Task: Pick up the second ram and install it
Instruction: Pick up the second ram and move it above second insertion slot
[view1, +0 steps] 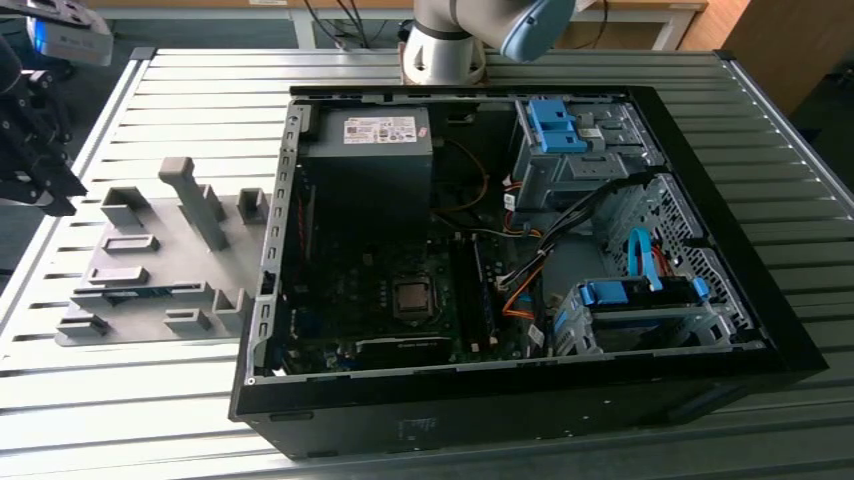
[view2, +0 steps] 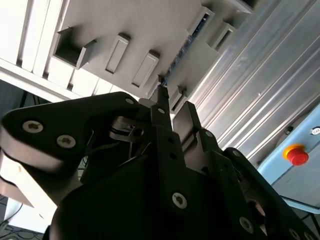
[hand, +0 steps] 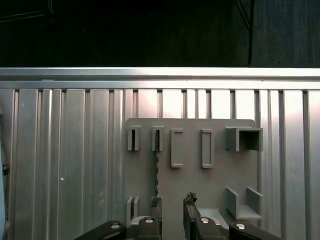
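step: grasp of the second ram (hand: 156, 170); not gripped yet
ram spot: stands on its long edge in a narrow slot of the gray holder tray (hand: 217, 175), with each end seated in a small bracket. The tray lies on the slatted desk (view1: 147, 420), just beside the open computer case (view1: 534, 420), on the exterior view's left
pincer: the pincer (hand: 172, 207) has its fingers apart with nothing between them. It hovers over the tray edge by one end of the stick
alignment: in the first wrist view one finger (hand: 190, 210) sits off to the side of the stick and the other is about in line with it, so the gap looks off-centre from the board
do well: probably needs a sideways shift so the board falls mid-gap. Finger faces should be parallel to the board's flat sides and the approach straight down
grip place: my call is the upper edge, between the brackets and clear of both
risk: a finger landing on the thin top edge could tip or flex the stick. A skewed grip could jam it in the brackets on the lift
handling: thin, stiff, light. Use a moderate squeeze and pull straight up out of the slot
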